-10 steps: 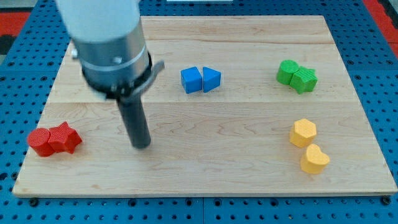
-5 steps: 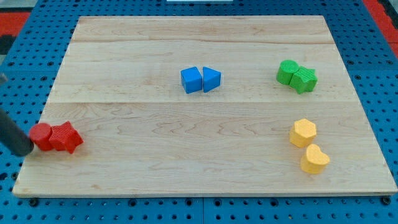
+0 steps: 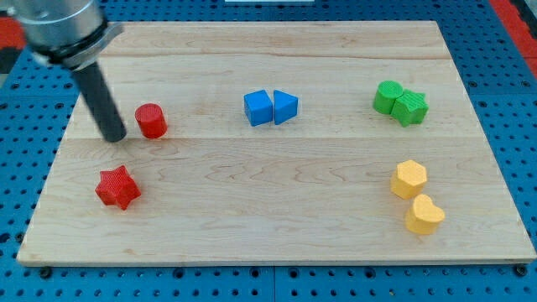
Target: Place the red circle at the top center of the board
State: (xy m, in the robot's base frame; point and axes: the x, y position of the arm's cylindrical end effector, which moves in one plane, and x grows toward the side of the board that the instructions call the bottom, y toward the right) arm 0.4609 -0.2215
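The rod comes down from the upper left of the frame, and its tip [image 3: 115,137] rests on the board [image 3: 277,226] at the left side, a little above mid-height. There are no jaws to open or close here — the tool is a bare rod and holds nothing.

The red circle [image 3: 151,121] stands just to the right of the tip, near it but with a thin strip of wood showing between them. It sits in the left third of the board, roughly level with the blue pair and well left of the top centre.

The red star [image 3: 117,187] lies lower left, apart from the circle and below the tip.

Near the centre, slightly toward the top, a blue cube [image 3: 258,108] and a blue triangle [image 3: 285,107] sit side by side, touching or nearly so. At the upper right two green blocks [image 3: 400,103] press together (their shapes are hard to make out). At the lower right a yellow hexagon [image 3: 409,179] sits just above a yellow heart [image 3: 424,215] — the two touch.
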